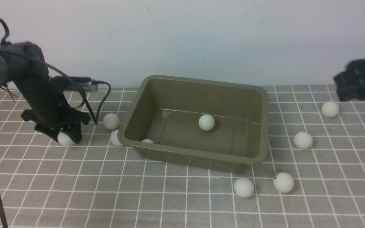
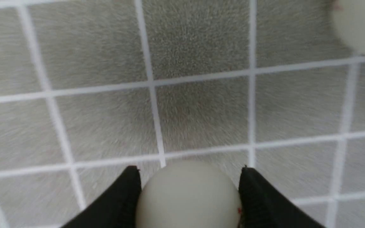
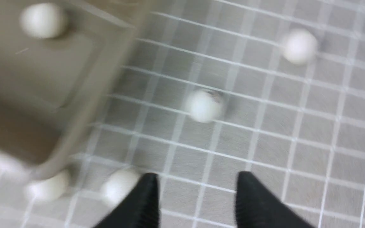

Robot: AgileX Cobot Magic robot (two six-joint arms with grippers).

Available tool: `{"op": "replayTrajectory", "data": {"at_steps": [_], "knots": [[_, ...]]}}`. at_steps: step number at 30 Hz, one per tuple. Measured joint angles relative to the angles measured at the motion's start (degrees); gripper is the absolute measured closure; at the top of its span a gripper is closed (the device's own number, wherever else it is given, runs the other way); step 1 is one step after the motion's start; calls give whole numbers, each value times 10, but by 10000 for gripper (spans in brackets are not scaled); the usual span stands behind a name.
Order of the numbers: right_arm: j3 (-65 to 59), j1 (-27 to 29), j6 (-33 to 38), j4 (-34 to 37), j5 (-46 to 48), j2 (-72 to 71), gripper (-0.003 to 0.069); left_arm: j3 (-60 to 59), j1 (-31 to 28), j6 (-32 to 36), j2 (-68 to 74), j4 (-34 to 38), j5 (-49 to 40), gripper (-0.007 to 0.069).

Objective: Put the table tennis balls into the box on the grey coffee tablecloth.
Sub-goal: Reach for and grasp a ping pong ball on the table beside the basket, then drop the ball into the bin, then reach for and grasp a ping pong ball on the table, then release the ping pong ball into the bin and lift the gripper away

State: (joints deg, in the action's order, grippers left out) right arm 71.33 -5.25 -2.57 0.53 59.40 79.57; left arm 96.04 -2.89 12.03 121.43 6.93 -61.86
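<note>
Left gripper [image 1: 66, 138] is down on the grey coffee tablecloth [image 1: 176, 202], toward its left edge. Its jaws are clamped on one ball [image 2: 187, 196], pads against both sides. Right gripper [image 3: 196, 178] has its jaws apart, empty. The box [image 1: 185, 155] sits mid-cloth with two table tennis balls [image 1: 206, 122] inside. Advice: lift straight up, clear the rolled rim, and release low over the floor — a high drop may bounce the ball out.

No writing can be read; the dark mark on one ball [image 1: 283, 182] is too small
</note>
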Motion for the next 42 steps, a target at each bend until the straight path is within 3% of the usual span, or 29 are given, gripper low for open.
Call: {"op": "replayTrajectory", "data": {"at_steps": [4, 9, 13, 18, 20, 23, 25, 28, 30, 31, 36, 38, 42], "knots": [[-63, 81, -4, 59, -80, 42, 496, 59, 8, 2, -73, 57, -50, 279], [-54, 91, 39, 119, -125, 128, 465, 86, 59, 43, -112, 136, -61, 279], [-12, 85, 80, 184, -135, 224, 324, 87, 120, 66, -95, 130, -62, 279], [48, 70, 90, 200, -137, 311, 137, 87, 183, 58, -49, 91, -48, 272], [69, 58, 91, 198, -137, 338, 92, 87, 201, 49, -33, 80, -38, 221], [86, 46, 87, 190, -138, 367, 80, 87, 217, 24, -23, 61, -29, 81], [89, 43, 70, 179, -138, 387, 98, 95, 218, -1, -23, 44, -29, 15], [91, 42, 52, 151, -134, 394, 155, 120, 212, -29, -23, 16, -42, -1], [92, 42, 41, 129, -127, 396, 225, 142, 206, -50, -23, -6, -63, 30], [94, 42, 35, 111, -121, 396, 319, 171, 198, -61, -23, -24, -79, 120], [91, 42, 31, 96, -68, 351, 302, 238, 163, -58, -33, -48, -85, 551], [90, 38, 38, 115, -65, 299, 302, 241, 140, -58, -45, -47, -87, 605], [93, 3, 84, 185, -93, 201, 302, 230, 86, -58, -58, -42, -90, 629]]}}
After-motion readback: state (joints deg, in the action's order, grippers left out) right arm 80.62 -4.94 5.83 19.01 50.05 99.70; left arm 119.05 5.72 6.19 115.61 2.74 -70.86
